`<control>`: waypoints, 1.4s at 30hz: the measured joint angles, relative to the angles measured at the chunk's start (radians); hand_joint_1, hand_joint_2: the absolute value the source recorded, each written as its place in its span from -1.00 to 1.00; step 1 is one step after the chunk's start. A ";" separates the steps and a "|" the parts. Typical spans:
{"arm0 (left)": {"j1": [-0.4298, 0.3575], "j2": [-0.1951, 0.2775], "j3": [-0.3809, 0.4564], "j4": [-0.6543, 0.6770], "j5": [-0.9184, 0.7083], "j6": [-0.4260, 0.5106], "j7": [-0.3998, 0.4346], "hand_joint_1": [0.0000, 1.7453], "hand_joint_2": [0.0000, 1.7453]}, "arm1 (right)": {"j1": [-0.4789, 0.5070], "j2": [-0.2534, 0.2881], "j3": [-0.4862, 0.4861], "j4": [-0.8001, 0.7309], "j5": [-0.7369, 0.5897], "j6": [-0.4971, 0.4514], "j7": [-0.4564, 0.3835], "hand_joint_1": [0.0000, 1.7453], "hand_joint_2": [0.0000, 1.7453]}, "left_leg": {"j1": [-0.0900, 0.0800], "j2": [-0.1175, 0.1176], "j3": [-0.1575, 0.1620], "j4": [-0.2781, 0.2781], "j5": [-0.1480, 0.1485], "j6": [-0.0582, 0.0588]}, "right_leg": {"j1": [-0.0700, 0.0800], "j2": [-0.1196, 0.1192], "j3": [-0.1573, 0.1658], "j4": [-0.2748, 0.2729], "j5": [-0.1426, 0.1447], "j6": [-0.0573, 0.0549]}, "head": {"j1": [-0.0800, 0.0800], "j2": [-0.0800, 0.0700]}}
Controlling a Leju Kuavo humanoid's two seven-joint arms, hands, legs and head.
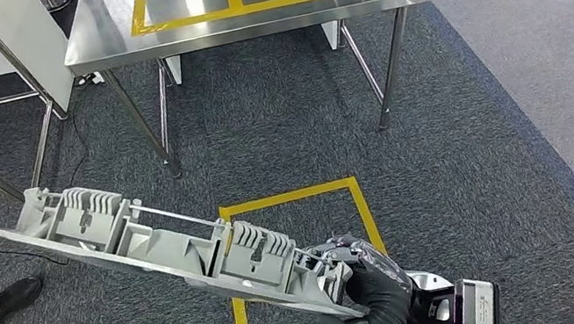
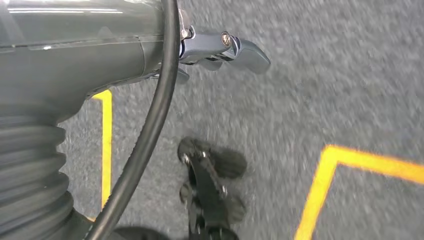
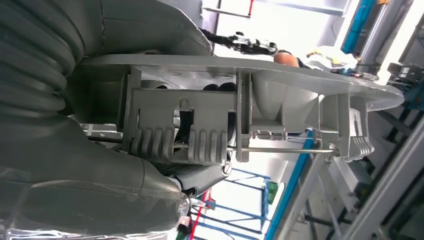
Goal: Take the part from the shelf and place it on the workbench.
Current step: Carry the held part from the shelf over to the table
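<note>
The long grey part (image 1: 165, 246) was gripped at one end by the right hand (image 1: 375, 292) and carried tilted above the carpet, short of the steel table (image 1: 111, 41); placing remained. The left hand (image 2: 225, 47) was seen over the floor, whether closed could not be told. The part's ribbed upper side and thin rod were shown close in the right wrist view.

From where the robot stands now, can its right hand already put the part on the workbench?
Probably not. The right hand holds the part high over the carpet, and the workbench stands farther ahead, with open floor between.
</note>
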 joint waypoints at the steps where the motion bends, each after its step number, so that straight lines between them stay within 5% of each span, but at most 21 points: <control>1: 0.000 0.000 0.000 0.000 0.000 0.000 0.000 -1.00 1.00 | -0.001 0.000 0.000 0.000 0.000 0.000 0.000 1.00 1.00 | 0.001 -0.001 -0.018 0.041 -0.021 -0.005 | -0.004 0.000 0.009 -0.007 -0.001 -0.004 | -0.002 0.000; 3: 0.000 0.000 0.000 0.000 -0.001 -0.001 0.000 -1.00 1.00 | -0.003 0.000 0.000 0.000 0.000 -0.001 -0.001 1.00 1.00 | 0.006 -0.003 -0.089 0.173 -0.076 -0.012 | -0.002 0.001 0.021 -0.010 -0.009 -0.011 | -0.004 0.000; 5: 0.003 0.000 0.000 0.000 -0.002 -0.001 -0.001 -1.00 1.00 | -0.002 0.000 0.000 0.001 0.001 -0.001 -0.001 1.00 1.00 | 0.010 -0.003 -0.148 0.257 -0.085 -0.019 | -0.002 0.005 0.032 -0.008 -0.020 -0.011 | -0.004 0.000; 6: 0.004 0.001 0.000 0.000 -0.003 -0.002 -0.001 -1.00 1.00 | -0.002 0.000 0.000 0.002 0.001 -0.001 -0.001 1.00 1.00 | 0.012 -0.003 -0.152 0.244 -0.058 -0.020 | -0.002 0.008 0.038 -0.006 -0.026 -0.009 | -0.004 0.000; 8: 0.005 0.002 0.000 0.000 -0.005 -0.002 -0.002 -1.00 1.00 | -0.001 0.000 0.000 0.003 0.001 -0.001 -0.001 1.00 1.00 | 0.014 -0.003 -0.108 0.121 0.029 -0.018 | -0.002 0.012 0.055 -0.003 -0.040 -0.003 | -0.003 0.000; 10: 0.003 0.003 0.000 0.000 -0.007 -0.002 -0.003 -1.00 1.00 | -0.002 0.000 0.000 0.003 0.001 -0.002 -0.001 1.00 1.00 | 0.011 -0.006 -0.064 0.016 0.072 -0.011 | 0.000 0.014 0.064 0.001 -0.053 0.007 | -0.003 0.000; 15: 0.003 0.004 0.000 0.000 -0.007 -0.003 -0.004 -1.00 1.00 | -0.004 0.000 0.000 0.003 0.001 -0.002 -0.001 1.00 1.00 | 0.011 -0.007 -0.042 -0.020 0.066 0.017 | 0.000 0.013 0.061 0.019 -0.075 0.034 | -0.001 0.000; 17: 0.002 0.004 0.000 0.000 -0.007 -0.004 -0.004 -1.00 1.00 | -0.004 0.000 0.000 0.002 0.001 -0.002 -0.001 1.00 1.00 | 0.015 -0.006 -0.032 -0.028 0.063 0.028 | -0.002 0.010 0.009 0.120 -0.121 0.042 | 0.003 0.000; 19: 0.001 0.004 0.000 0.000 -0.007 -0.004 -0.004 -1.00 1.00 | -0.003 -0.001 0.000 0.003 0.001 -0.002 -0.002 1.00 1.00 | 0.015 -0.005 -0.026 -0.029 0.056 0.033 | -0.005 0.008 -0.079 0.259 -0.167 0.048 | 0.005 0.000; 21: 0.002 0.003 0.000 0.000 -0.007 -0.004 -0.004 -1.00 1.00 | -0.002 -0.002 0.000 0.005 0.001 -0.002 -0.001 1.00 1.00 | 0.015 -0.005 -0.014 -0.028 0.045 0.030 | -0.009 0.007 -0.122 0.295 -0.142 0.051 | 0.005 0.000; 23: 0.003 0.003 0.000 0.000 -0.007 -0.004 -0.004 -1.00 1.00 | -0.002 -0.002 0.000 0.006 0.001 -0.002 -0.001 1.00 1.00 | 0.015 -0.006 0.005 -0.028 0.031 0.023 | -0.012 0.003 -0.089 0.182 -0.048 0.050 | 0.006 0.000; 25: 0.002 0.003 0.000 0.000 -0.007 -0.005 -0.004 -1.00 1.00 | -0.003 -0.003 0.000 0.006 0.001 -0.002 -0.001 1.00 1.00 | 0.012 -0.007 0.017 -0.025 0.016 0.012 | -0.010 -0.003 -0.043 0.066 0.008 0.044 | 0.007 0.000; 29: -0.001 0.003 0.000 0.000 -0.007 -0.005 -0.005 -1.00 1.00 | -0.003 -0.003 0.000 0.007 0.001 -0.002 -0.001 1.00 1.00 | 0.010 -0.003 0.025 -0.027 -0.001 -0.012 | -0.006 0.002 -0.026 0.028 -0.002 0.021 | 0.004 0.000; 31: -0.003 0.004 0.000 0.000 -0.006 -0.005 -0.006 -1.00 1.00 | -0.005 -0.003 0.000 0.007 0.001 -0.001 -0.001 1.00 1.00 | 0.013 -0.003 0.012 0.016 -0.027 -0.022 | -0.009 0.004 -0.014 0.022 -0.007 0.007 | 0.002 0.000; 34: -0.003 0.004 0.000 0.000 -0.004 -0.004 -0.006 -1.00 1.00 | -0.006 -0.002 0.000 0.007 0.001 0.000 0.000 1.00 1.00 | 0.015 -0.004 -0.097 0.211 -0.103 -0.028 | -0.004 0.003 0.004 0.019 -0.021 -0.006 | -0.002 0.000; 35: -0.001 0.004 0.000 0.000 -0.004 -0.004 -0.006 -1.00 1.00 | -0.006 -0.002 0.000 0.007 0.001 0.000 0.000 1.00 1.00 | 0.015 -0.004 -0.132 0.259 -0.108 -0.028 | -0.002 0.005 0.010 0.020 -0.027 -0.008 | -0.002 0.000; 37: 0.001 0.004 0.000 0.000 -0.005 -0.004 -0.007 -1.00 1.00 | -0.006 -0.002 0.000 0.009 0.003 0.000 0.003 1.00 1.00 | 0.013 -0.005 -0.150 0.240 -0.052 -0.020 | 0.004 0.008 0.026 0.020 -0.039 -0.010 | -0.002 0.000; 40: 0.003 0.006 0.000 0.000 -0.010 -0.005 -0.011 -1.00 1.00 | -0.009 -0.001 0.001 0.010 0.000 0.000 0.006 1.00 1.00 | 0.008 -0.040 -0.086 0.052 0.066 0.005 | 0.009 0.021 0.051 0.020 -0.059 -0.003 | 0.003 0.000; 42: 0.008 0.007 0.000 0.000 -0.014 -0.006 -0.014 -1.00 1.00 | -0.013 0.001 0.002 0.012 -0.003 0.000 0.006 1.00 1.00 | 0.002 -0.057 -0.067 0.009 0.071 0.015 | 0.004 0.032 0.050 0.019 -0.064 0.006 | 0.006 0.000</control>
